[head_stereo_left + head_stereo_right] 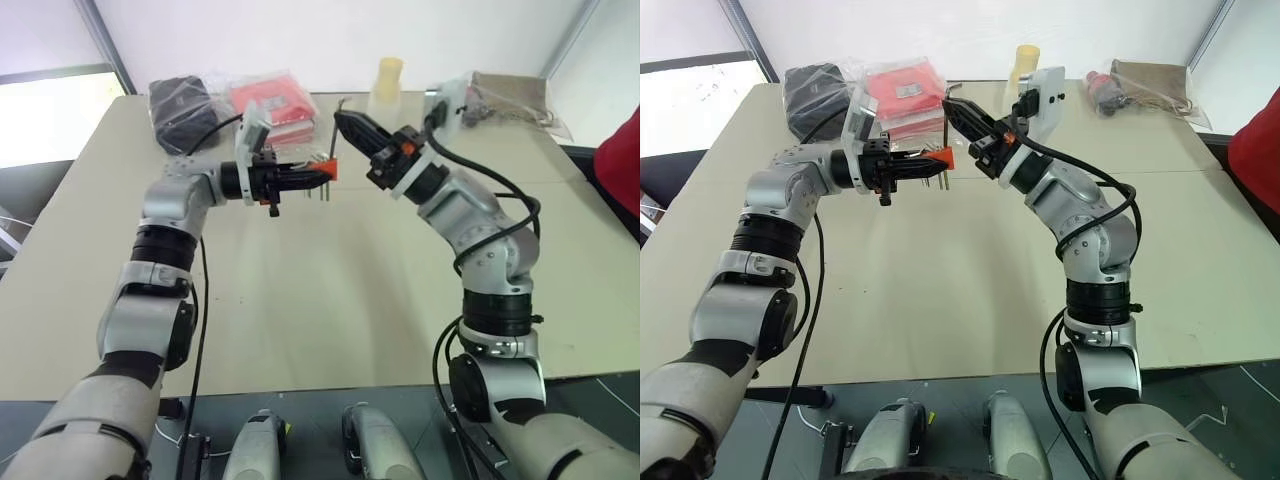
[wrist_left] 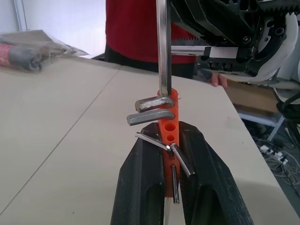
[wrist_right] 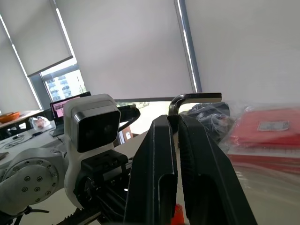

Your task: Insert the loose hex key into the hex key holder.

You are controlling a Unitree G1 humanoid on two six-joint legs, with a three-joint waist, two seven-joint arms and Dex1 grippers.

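My left gripper (image 2: 171, 133) is shut on the orange hex key holder (image 2: 169, 123), held level above the table with several metal keys sticking out of it. Just to its right, my right gripper (image 3: 174, 119) is shut on the loose hex key (image 2: 162, 47), whose bent end (image 3: 194, 98) shows above the fingers. The key's long shaft hangs straight down and meets the holder's far end. Whether it sits in a hole I cannot tell. The head views show both grippers (image 1: 310, 177) (image 1: 347, 125) close together over the far middle of the table.
On the far side of the beige table (image 1: 320, 300) lie a black bag (image 1: 183, 108), a red packet in clear wrap (image 1: 275, 100), a pale yellow cup (image 1: 388, 78) and a brown packet (image 1: 510, 95). A person in red (image 1: 622, 160) stands at the right edge.
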